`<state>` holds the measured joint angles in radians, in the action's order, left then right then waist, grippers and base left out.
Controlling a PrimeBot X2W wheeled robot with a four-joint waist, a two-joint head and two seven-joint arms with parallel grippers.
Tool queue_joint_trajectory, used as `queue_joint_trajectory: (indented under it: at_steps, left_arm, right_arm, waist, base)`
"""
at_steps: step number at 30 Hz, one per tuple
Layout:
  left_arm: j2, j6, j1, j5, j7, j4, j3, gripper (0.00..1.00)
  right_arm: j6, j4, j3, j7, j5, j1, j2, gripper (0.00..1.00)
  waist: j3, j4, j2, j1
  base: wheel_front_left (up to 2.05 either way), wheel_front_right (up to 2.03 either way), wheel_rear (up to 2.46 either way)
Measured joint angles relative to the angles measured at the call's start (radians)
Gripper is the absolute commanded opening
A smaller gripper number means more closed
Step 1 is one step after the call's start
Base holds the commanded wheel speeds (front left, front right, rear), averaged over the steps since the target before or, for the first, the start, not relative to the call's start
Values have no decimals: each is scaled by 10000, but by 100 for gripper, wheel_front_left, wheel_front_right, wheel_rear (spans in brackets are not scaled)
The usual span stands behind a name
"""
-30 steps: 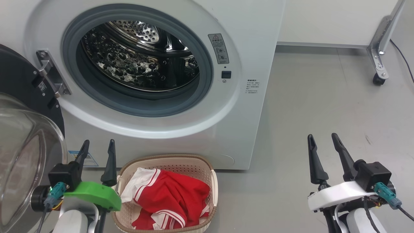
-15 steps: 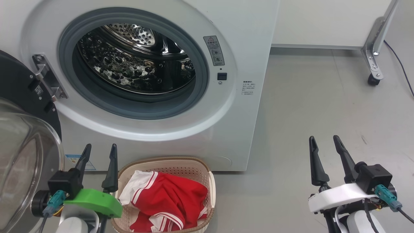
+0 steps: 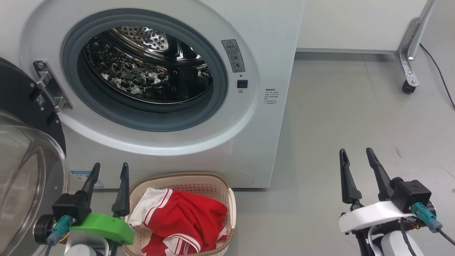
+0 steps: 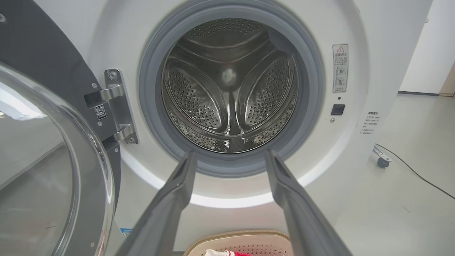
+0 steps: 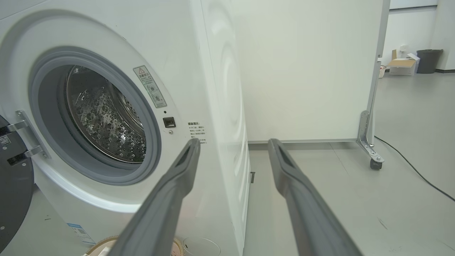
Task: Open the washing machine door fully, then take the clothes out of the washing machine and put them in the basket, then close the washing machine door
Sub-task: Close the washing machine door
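Head camera has shifted a little; the things themselves are unmoved. Door [image 3: 21,92] stands open at washer's [image 3: 270,142] left. Clothes [image 3: 185,220] lie in basket [image 3: 185,175], as before. Left gripper [image 3: 110,165] has shifted slightly, jaws spread. Right gripper [image 3: 356,151] unchanged, jaws spread.

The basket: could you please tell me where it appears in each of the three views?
Head view: the basket at bottom centre, clothes inside.
Left wrist view: its rim at the bottom edge, centre.
Right wrist view: a sliver of rim at the bottom edge, left.
Shared landmark: the warning label right of the drum.
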<state>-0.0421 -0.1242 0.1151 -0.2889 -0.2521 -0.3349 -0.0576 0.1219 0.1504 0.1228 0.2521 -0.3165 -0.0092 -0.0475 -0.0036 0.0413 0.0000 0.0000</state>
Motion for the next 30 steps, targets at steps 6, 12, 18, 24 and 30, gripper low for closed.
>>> queue_joint_trajectory:
  at_steps: [6, 12, 18, 24, 30]
  left_arm:
    - [0, 0, -37, 0, 0, 86, 13, 100]
    - [0, 0, -51, 0, 0, 236, 17, 100]
    - [2, 0, -158, -29, 0, 255, 29, 100]
    - [4, 0, -241, -217, 0, 255, 73, 100]
    - [4, 0, -243, -274, 0, 255, 75, 100]
  right_arm:
    - [0, -44, 48, 0, 0, 1, 0, 100]
    - [0, -73, 59, 0, 0, 1, 4, 100]
    - [0, -82, 56, 0, 0, 8, 4, 100]
    - [0, -84, 56, 0, 0, 11, 8, 100]
    - [0, -98, 56, 0, 0, 11, 13, 100]
  waist:
    - [5, -18, 0, 0]
    - [4, -28, 0, 0]
    - [10, -37, 0, 0]
    - [-2, -52, 0, 1]
    - [-15, -73, 0, 1]
  base:
    - [0, 0, 0]
    - [0, 0, 0]
    - [-2, 4, -2]
    - [-24, 24, 0]
    - [-49, 49, 0]
